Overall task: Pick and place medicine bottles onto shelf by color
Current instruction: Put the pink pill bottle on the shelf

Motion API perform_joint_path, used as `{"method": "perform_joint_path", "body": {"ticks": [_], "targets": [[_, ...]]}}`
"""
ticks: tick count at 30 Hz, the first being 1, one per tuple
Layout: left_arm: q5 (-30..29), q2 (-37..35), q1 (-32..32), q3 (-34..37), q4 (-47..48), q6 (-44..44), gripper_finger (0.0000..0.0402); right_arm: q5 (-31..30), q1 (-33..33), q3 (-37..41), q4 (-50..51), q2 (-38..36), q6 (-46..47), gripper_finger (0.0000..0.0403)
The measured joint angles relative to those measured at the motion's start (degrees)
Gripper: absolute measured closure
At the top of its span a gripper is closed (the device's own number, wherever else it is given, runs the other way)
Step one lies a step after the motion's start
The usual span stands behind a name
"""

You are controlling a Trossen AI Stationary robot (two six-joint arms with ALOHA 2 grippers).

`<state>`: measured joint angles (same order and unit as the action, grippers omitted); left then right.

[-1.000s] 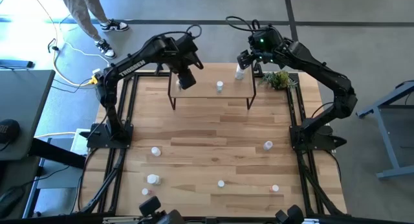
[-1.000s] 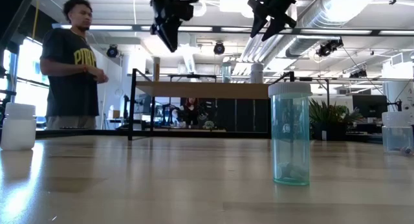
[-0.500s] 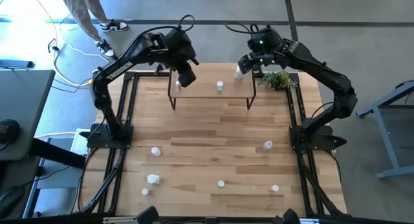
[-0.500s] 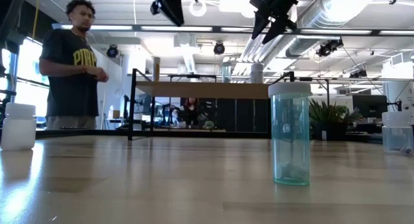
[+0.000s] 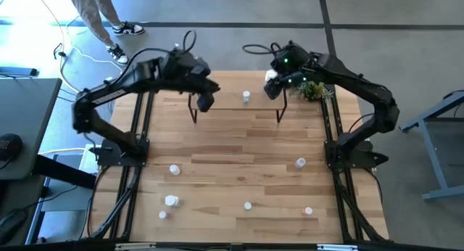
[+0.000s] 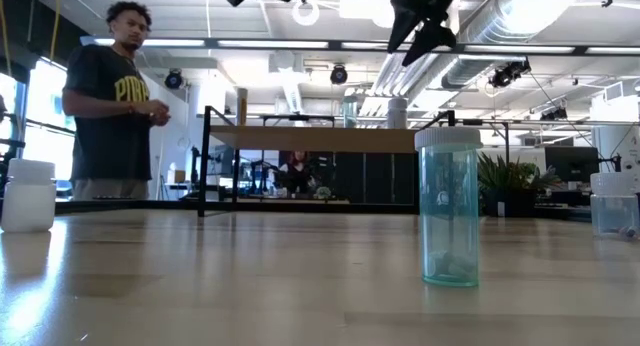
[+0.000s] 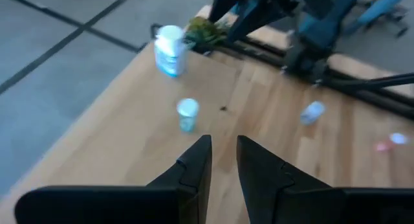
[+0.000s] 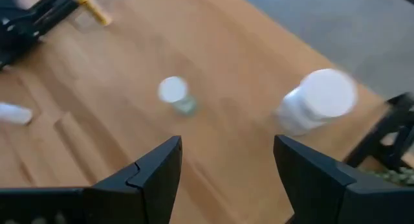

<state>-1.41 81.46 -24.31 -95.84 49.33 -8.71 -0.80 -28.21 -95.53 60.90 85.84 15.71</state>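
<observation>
The shelf (image 5: 235,100) stands at the far edge of the tabletop (image 5: 239,146), with one small bottle (image 5: 246,96) near its middle and a larger bottle (image 5: 270,76) at its right end. The left pincer (image 5: 204,102) hangs over the shelf's left end, the right pincer (image 5: 272,89) over its right end beside the larger bottle. A plant (image 5: 313,89) sits at the tabletop's far right corner. Six more bottles lie scattered across the near half, well apart from the shelf.
</observation>
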Motion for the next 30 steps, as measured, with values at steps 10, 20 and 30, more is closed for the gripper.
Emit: {"method": "perform_joint_path", "body": {"ticks": [10,20,30], "targets": [[0.11,-14.06,6.71,15.46,-8.88,-6.14,0.0339,-0.01,11.37,0.00,1.33,0.00,9.60,0.0167],[-0.97,-26.84,16.19,26.49,-14.90,-7.97,0.0339,-8.10,25.00,1.93,5.85,-0.02,21.23,0.0167],[-2.25,-36.90,21.06,39.66,-26.71,-7.75,0.0339,-7.63,39.77,12.07,1.25,0.02,38.79,0.0167]]}}
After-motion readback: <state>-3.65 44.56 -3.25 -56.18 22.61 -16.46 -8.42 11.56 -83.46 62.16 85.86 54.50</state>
